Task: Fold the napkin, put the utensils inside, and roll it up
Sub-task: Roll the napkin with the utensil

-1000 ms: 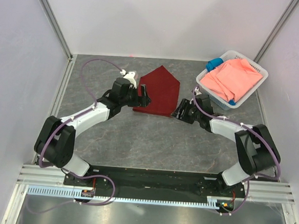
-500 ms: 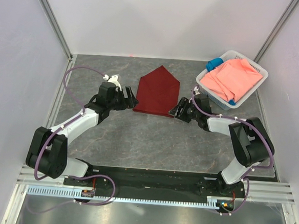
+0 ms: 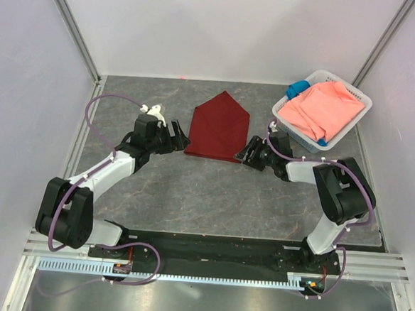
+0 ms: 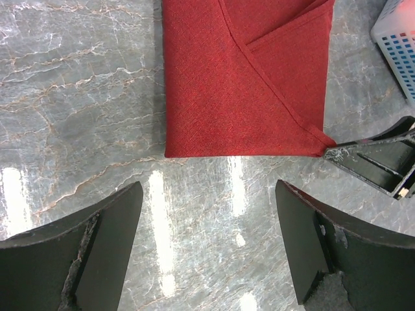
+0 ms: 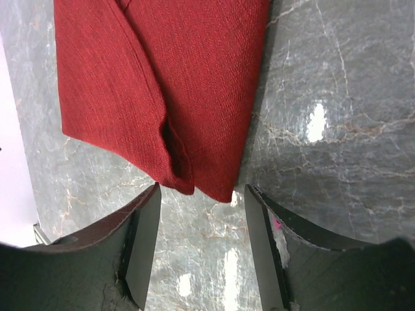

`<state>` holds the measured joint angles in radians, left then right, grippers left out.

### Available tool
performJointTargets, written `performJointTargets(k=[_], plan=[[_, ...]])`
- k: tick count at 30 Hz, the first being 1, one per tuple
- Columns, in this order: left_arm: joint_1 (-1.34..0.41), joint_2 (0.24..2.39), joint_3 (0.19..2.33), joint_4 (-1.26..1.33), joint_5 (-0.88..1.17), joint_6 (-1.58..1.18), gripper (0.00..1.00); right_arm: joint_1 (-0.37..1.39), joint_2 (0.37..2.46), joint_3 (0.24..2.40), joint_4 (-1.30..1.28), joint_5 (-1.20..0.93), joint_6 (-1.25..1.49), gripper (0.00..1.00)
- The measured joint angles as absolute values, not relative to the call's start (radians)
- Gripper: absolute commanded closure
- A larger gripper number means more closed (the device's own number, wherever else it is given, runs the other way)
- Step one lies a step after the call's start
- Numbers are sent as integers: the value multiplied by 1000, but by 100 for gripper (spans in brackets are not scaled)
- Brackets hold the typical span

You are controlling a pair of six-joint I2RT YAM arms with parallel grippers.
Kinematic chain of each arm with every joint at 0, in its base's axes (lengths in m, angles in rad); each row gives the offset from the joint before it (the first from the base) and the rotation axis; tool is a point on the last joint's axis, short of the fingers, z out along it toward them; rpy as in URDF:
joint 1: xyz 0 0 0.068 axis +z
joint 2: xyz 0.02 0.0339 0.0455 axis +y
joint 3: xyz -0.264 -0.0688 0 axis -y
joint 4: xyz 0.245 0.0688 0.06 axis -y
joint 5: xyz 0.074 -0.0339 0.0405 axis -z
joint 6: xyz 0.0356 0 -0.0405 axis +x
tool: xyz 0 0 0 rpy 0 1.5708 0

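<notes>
Top view: 1 maroon napkin, folded to a point, lies flat at centre. 2 grippers flank its lower corners: left gripper and right gripper, both w/ jaws apart, holding nothing. 1 white basket upper right holds 1 pink cloth and 1 blue cloth.
Left wrist: napkin at top centre, right gripper just beside its lower-right corner.
Right wrist: napkin corner reaches between the parted fingers.

You have a grey marbled table, pale walls on three sides. At your far right a white slatted basket sits askew. A salmon-pink cloth is heaped inside, filling most of it. A small blue cloth pokes out at its far-left corner.
</notes>
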<state>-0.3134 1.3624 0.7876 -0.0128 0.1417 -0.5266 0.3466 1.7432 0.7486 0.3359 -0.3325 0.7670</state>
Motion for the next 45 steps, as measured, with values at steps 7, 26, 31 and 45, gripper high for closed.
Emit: performJointTargets(k=[7, 26, 31, 45], plan=[[-307, 1362, 782, -13, 145, -527, 10, 341, 1758, 749, 369, -336, 787, 38], [-300, 1362, 778, -13, 168, -527, 11, 334, 1804, 759, 384, -326, 789, 73], [-298, 1362, 778, -13, 169, -527, 11, 334, 1829, 790, 372, -336, 764, 87], [-297, 1279, 675, -10, 175, -553, 11, 338, 1741, 712, 313, -347, 690, 100]])
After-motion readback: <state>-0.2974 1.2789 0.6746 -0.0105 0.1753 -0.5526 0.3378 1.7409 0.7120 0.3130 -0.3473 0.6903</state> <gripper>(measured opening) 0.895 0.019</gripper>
